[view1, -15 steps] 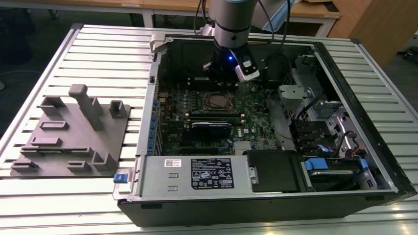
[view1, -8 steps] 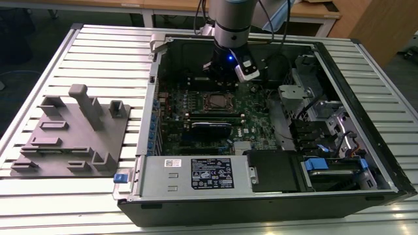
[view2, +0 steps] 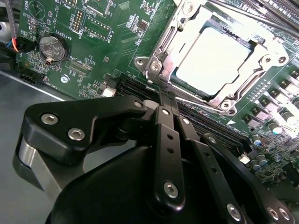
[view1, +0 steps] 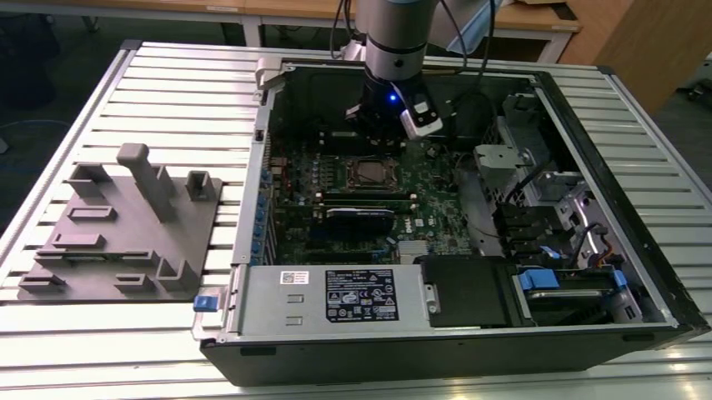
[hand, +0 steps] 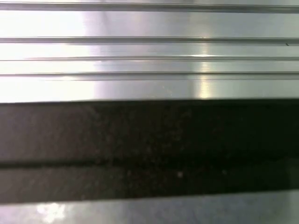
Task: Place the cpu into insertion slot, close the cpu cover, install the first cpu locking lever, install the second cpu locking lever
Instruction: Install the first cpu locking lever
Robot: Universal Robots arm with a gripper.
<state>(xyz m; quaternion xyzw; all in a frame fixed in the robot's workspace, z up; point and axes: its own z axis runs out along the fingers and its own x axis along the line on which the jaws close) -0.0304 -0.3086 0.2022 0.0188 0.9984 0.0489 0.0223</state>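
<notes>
The cpu (view2: 215, 56), a pale silver square, lies in the insertion slot (view2: 154, 65) on the green board. The cpu cover (view2: 175, 35), a silvery frame, lies flat over its edges. A thin metal lever (view2: 201, 102) runs along the socket side nearest my fingers. My gripper (view2: 167, 99) has its black fingers pressed together, the tips just short of that socket edge. I cannot tell whether they touch the lever. In the exterior view my gripper (view1: 381, 133) hangs inside the open computer case, a little behind the insertion slot (view1: 368, 172).
The case (view1: 623, 192) walls surround the board, with drive bays (view1: 556, 225) on the exterior view's right and a power supply (view1: 345, 296) in front. A grey fixture (view1: 122, 225) sits on the slatted table. A coin battery (view2: 51, 48) and long black slots (view2: 210, 126) lie nearby.
</notes>
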